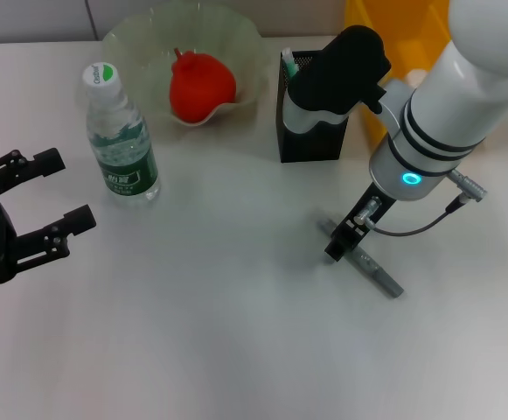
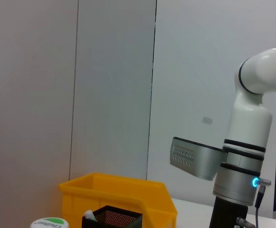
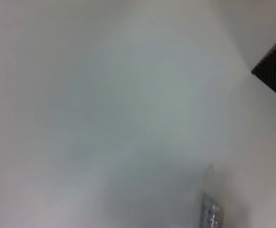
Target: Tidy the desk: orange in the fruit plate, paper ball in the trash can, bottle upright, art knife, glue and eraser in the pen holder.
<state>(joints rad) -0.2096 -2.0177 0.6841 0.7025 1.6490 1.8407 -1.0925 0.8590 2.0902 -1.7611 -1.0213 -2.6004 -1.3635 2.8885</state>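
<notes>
A grey art knife [image 1: 374,268] lies flat on the white desk. My right gripper [image 1: 339,245] is down on its far end, touching it. In the right wrist view the knife [image 3: 210,209] shows blurred and close. The black mesh pen holder [image 1: 310,131] stands behind it, with a white and green item [image 1: 288,66] sticking out. The water bottle [image 1: 120,140] stands upright. A red-orange fruit [image 1: 200,85] sits in the clear fruit plate [image 1: 245,44]. My left gripper [image 1: 66,188] is open and empty, left of the bottle. The paper ball shows partly in the yellow trash can.
A yellow trash can [image 1: 372,22] stands right of the pen holder, mostly hidden by my right arm; it also shows in the left wrist view [image 2: 114,194]. The desk's middle and front are bare white surface.
</notes>
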